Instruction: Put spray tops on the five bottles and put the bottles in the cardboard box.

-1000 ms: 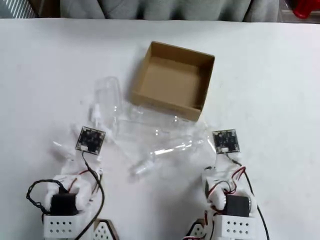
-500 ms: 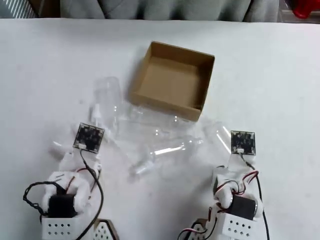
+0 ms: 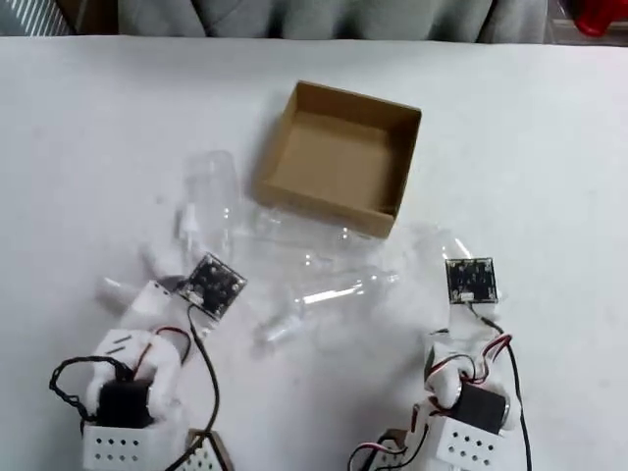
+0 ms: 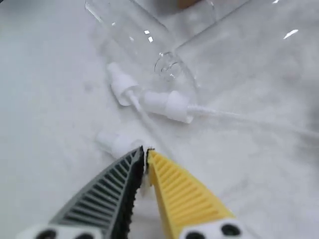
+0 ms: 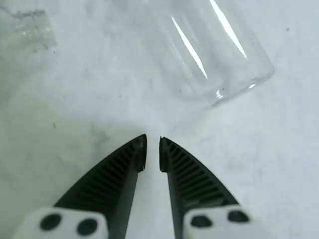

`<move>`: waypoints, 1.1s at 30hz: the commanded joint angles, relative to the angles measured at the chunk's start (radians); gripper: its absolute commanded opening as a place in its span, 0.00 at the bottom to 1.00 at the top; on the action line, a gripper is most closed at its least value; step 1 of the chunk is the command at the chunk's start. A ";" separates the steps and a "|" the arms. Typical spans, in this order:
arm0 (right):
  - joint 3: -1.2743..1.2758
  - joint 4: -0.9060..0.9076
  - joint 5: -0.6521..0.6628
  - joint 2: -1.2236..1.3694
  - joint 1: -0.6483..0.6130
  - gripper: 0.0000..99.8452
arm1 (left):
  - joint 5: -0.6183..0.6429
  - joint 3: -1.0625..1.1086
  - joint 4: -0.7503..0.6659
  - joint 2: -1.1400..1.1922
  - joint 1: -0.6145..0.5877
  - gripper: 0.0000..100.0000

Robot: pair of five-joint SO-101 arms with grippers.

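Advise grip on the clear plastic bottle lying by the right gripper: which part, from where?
Grip the clear plastic bottle across its round body near the base, coming down from above, straddling its width. It lies on its side on the white table, base toward the right gripper; an end-on grab would likely slip.

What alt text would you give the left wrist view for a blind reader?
The shut left gripper points at a white spray top on the table. Beyond lie a second spray top, a third spray top trailing its tube, and a clear bottle on its side.
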 commanded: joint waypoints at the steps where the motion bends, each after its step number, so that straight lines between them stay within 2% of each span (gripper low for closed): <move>1: -0.011 -0.012 0.011 -0.008 0.007 0.02 | -0.009 -0.078 0.009 -0.012 0.012 0.02; 6: -0.009 -0.012 0.011 -0.008 0.007 0.02 | 0.034 -0.123 0.017 -0.010 0.005 0.02; 11: -0.009 -0.013 0.011 -0.008 0.007 0.02 | 0.044 -0.250 0.121 -0.010 0.005 0.02; 14: -0.009 -0.013 0.011 -0.008 0.007 0.02 | 0.046 -0.288 0.138 -0.005 0.005 0.02; 19: -0.009 -0.013 0.009 -0.008 0.007 0.02 | 0.071 -0.390 0.112 0.199 0.004 0.02; 25: -0.009 -0.013 0.009 -0.008 0.007 0.02 | 0.206 -0.545 0.040 0.552 0.004 0.02; 33: -0.009 -0.013 0.011 -0.008 0.007 0.02 | 0.376 -0.416 -0.209 0.690 0.004 0.02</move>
